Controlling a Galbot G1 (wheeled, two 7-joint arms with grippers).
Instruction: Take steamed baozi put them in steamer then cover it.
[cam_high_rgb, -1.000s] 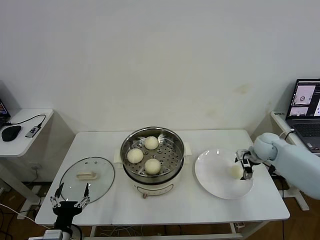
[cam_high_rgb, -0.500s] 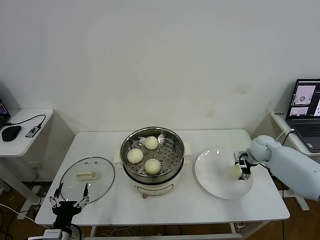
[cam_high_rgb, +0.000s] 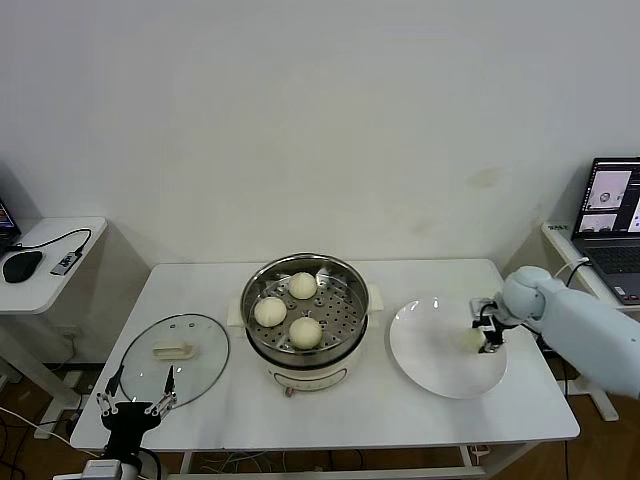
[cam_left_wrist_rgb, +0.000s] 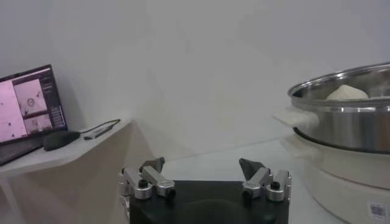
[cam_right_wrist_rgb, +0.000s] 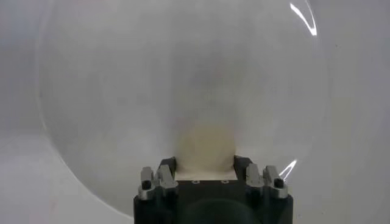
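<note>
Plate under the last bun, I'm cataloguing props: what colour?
Plain white plate, clearest in the head view.

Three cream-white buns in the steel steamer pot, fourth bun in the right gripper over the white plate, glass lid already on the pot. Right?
Not quite: the round glass lid lies on the white table, left of the steel steamer pot, per the head view. Three cream-white buns sit inside; the right gripper holds the fourth bun over the white plate.

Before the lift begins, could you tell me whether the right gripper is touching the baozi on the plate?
Touching. The right wrist view shows the right gripper with a finger pressed against each side of the baozi, no gap visible, over the white plate.
</note>
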